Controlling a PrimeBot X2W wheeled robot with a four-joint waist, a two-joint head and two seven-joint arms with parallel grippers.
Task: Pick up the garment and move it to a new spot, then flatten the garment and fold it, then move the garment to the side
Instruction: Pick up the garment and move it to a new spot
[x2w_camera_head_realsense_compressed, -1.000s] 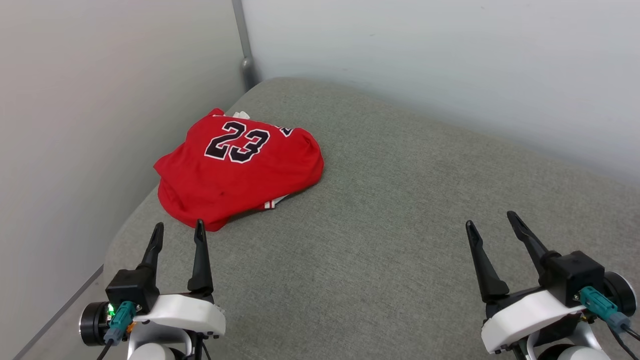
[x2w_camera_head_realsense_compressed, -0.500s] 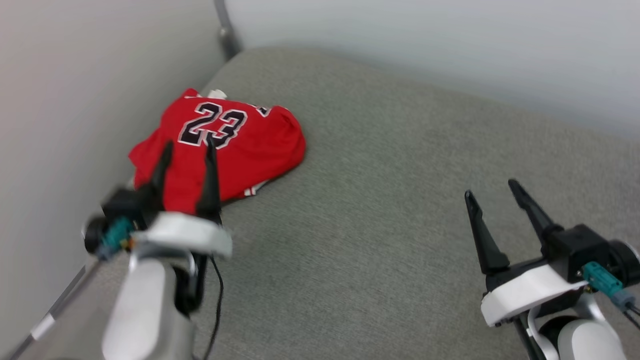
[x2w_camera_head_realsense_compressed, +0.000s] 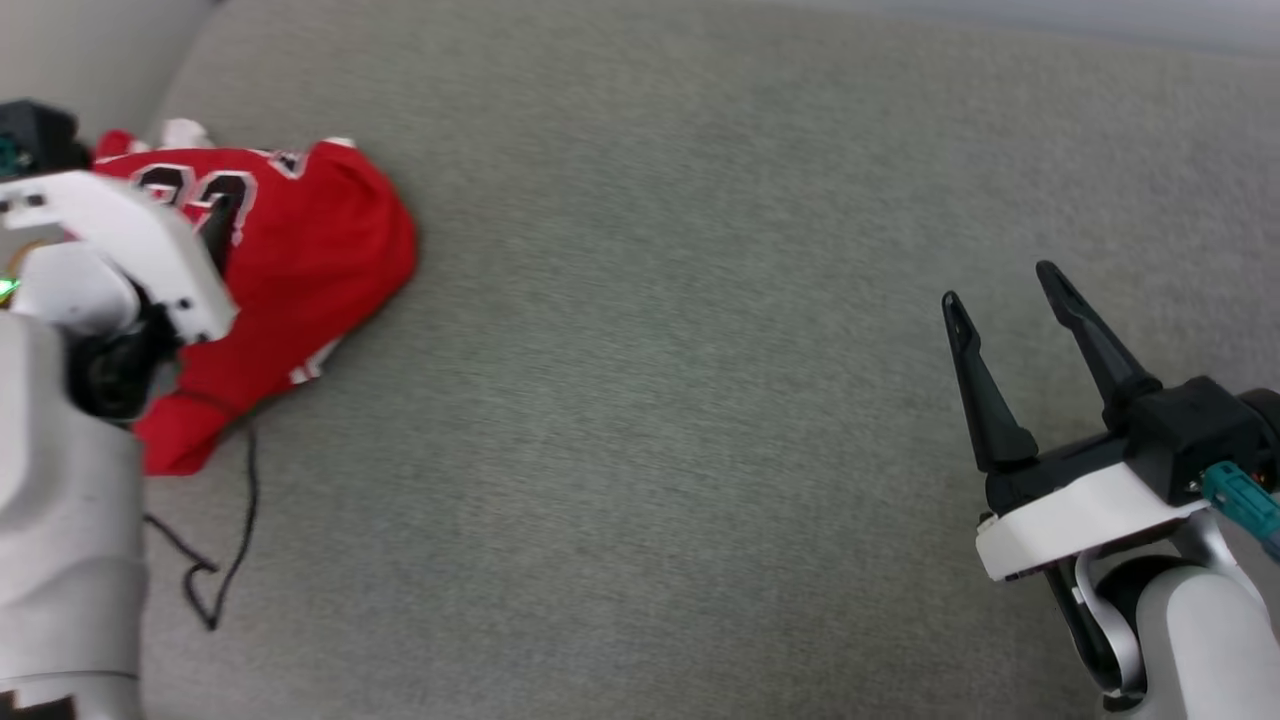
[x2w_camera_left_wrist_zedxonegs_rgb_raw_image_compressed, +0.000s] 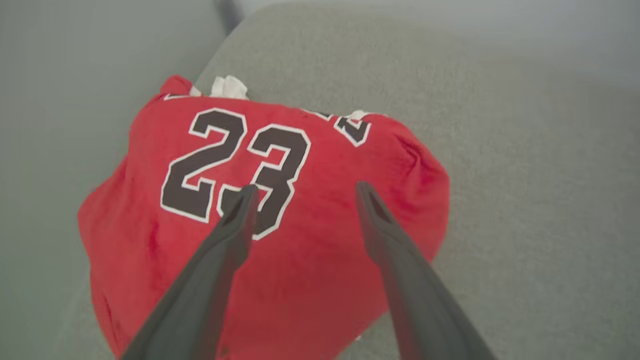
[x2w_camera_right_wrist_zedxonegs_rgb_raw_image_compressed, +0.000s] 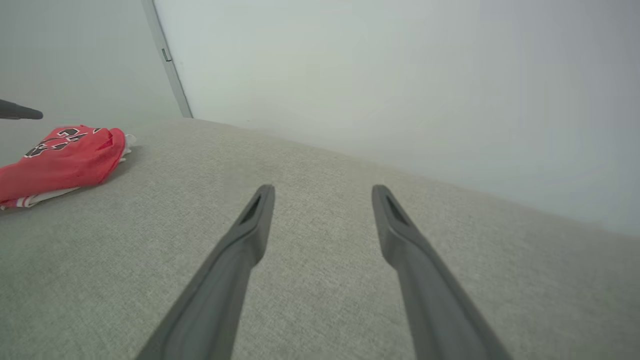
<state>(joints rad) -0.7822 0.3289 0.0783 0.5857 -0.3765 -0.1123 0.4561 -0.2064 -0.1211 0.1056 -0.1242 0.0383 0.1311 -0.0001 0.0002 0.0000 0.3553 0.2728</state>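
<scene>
**Left end effector spread over a crumpled red jersey; right end effector spread and empty above grey upholstery**

The left end effector (x2w_camera_left_wrist_zedxonegs_rgb_raw_image_compressed: 305, 187) has its two long dark fingers wide apart, with nothing between them. In the left wrist view the fingers point down at the garment (x2w_camera_left_wrist_zedxonegs_rgb_raw_image_compressed: 325, 165), and one fingertip lies across the lower edge of the black, white-outlined "23" (x2w_camera_left_wrist_zedxonegs_rgb_raw_image_compressed: 235, 170). In the right wrist view a dark fingertip of this end effector enters from the left edge, a little above the red cloth with a gap beneath it.

The garment is a red jersey bunched into a loose mound, number side up. Part of some black lettering shows near its far edge, beside a small tuft of white fabric (x2w_camera_left_wrist_zedxonegs_rgb_raw_image_compressed: 227, 86). A strip of red-and-white striped trim (x2w_camera_right_wrist_zedxonegs_rgb_raw_image_compressed: 25, 201) peeks out from under the near side. The garment lies at the far left corner of a grey cushioned surface (x2w_camera_head_realsense_compressed: 650, 400), close to where two pale walls (x2w_camera_right_wrist_zedxonegs_rgb_raw_image_compressed: 400, 75) meet at a grey corner strip (x2w_camera_right_wrist_zedxonegs_rgb_raw_image_compressed: 167, 65).

In the head view the left arm's white wrist housing (x2w_camera_head_realsense_compressed: 120, 240) and pale forearm (x2w_camera_head_realsense_compressed: 60, 560) cover the left part of the jersey, and a thin black cable (x2w_camera_head_realsense_compressed: 230, 530) loops down onto the upholstery beside them.

The right end effector (x2w_camera_head_realsense_compressed: 998, 285) is also spread wide and holds nothing. It hovers over bare grey upholstery at the lower right of the head view, well apart from the garment, fingers pointing away from the robot.
</scene>
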